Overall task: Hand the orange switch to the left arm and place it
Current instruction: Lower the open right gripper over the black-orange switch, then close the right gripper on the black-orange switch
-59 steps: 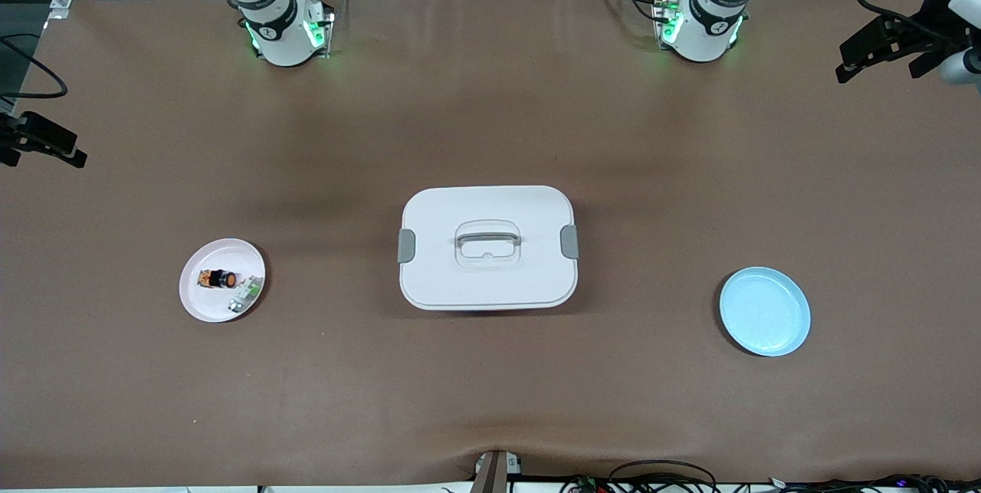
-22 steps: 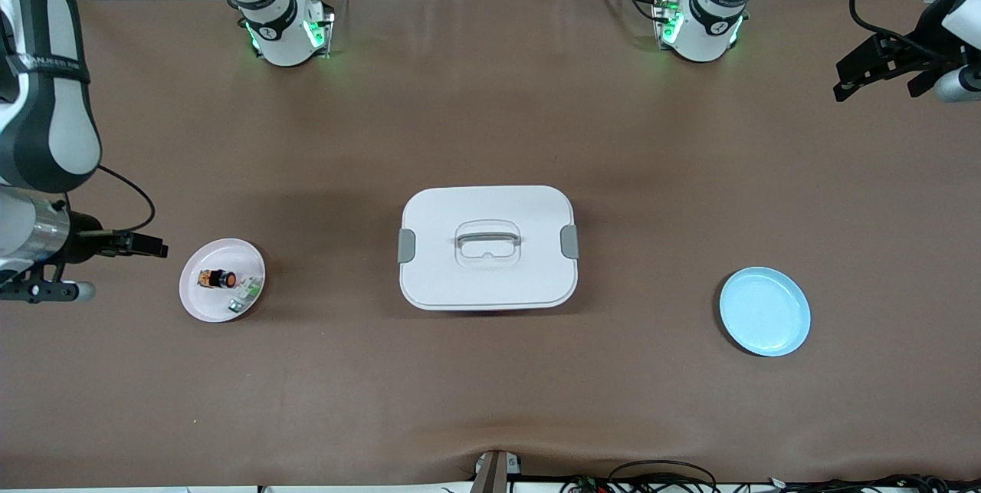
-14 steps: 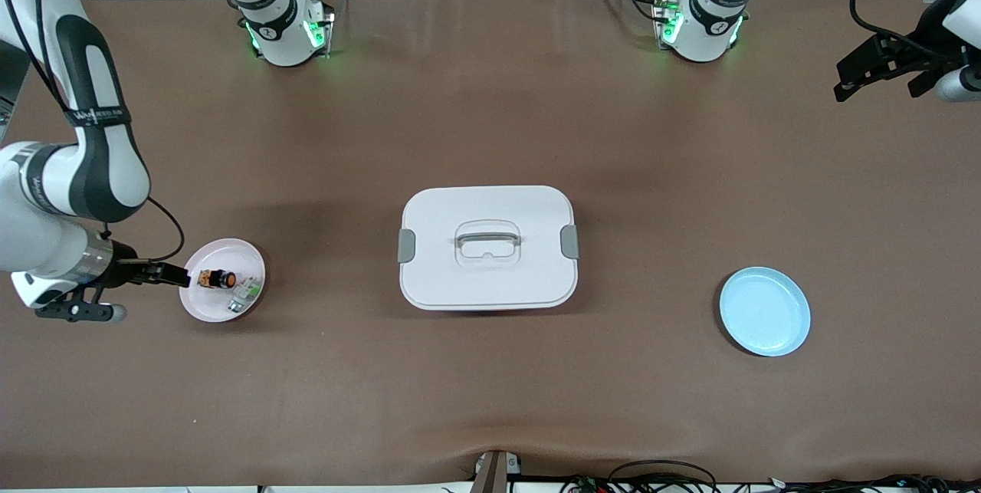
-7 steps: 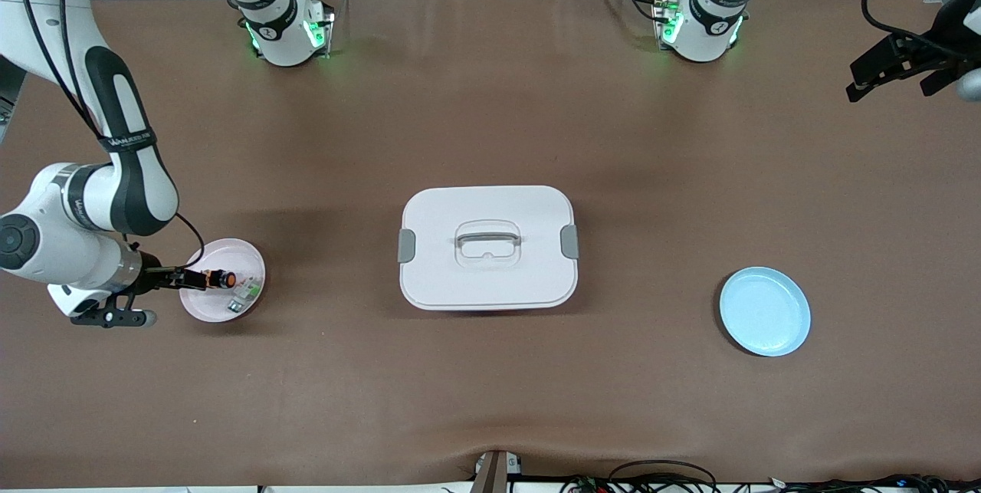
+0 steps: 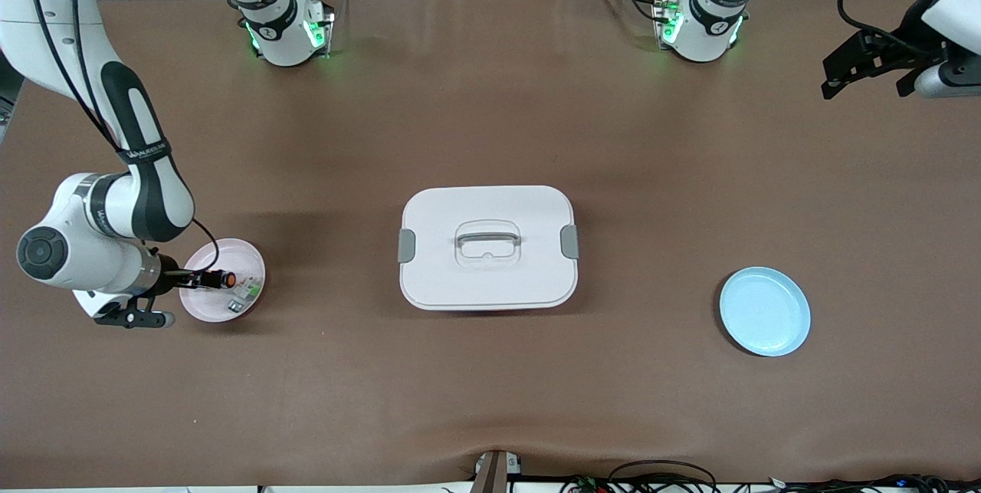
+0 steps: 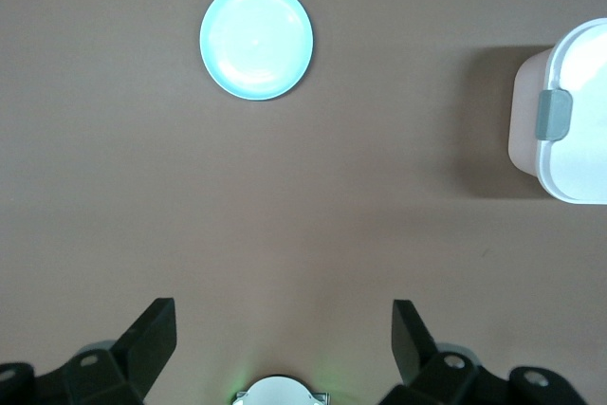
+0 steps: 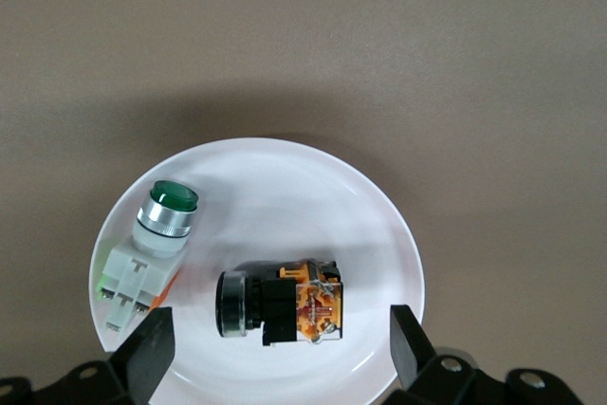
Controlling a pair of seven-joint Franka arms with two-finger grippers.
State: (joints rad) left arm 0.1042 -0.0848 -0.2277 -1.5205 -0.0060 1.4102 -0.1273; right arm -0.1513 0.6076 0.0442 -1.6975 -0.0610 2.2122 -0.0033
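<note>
A: Where is the little orange-and-black stubby cylinder, the orange switch (image 5: 221, 278)?

B: It lies on its side on the round pale pink plate (image 5: 245, 257) toward the right arm's end of the table. On the same plate, just beside it and a touch nearer the front camera, lies a small green-and-white push-button part (image 7: 144, 255) with a green cap and metal collar. The two look apart, not touching.

A: And the right gripper (image 5: 195, 276)?

B: It hangs over the pink plate, right above the switch. In the right wrist view its two black fingers (image 7: 142, 353) stand spread wide, one to each side of the switch, gripping nothing. How low it has come I can't quite judge from the front view.

A: The big white rounded-rectangular box (image 5: 487, 247)?

B: It sits in the middle of the brown table (image 5: 490, 401), lid on, with grey side clasps and a grey handle. It lies between the pink plate and a round light blue plate (image 5: 764, 311), which sits bare toward the left arm's end.

A: The left gripper (image 5: 862, 67)?

B: The left arm waits, its gripper up over the table's edge at its own end, well apart from the blue plate. The fingers (image 6: 152, 339) are spread wide and empty.
</note>
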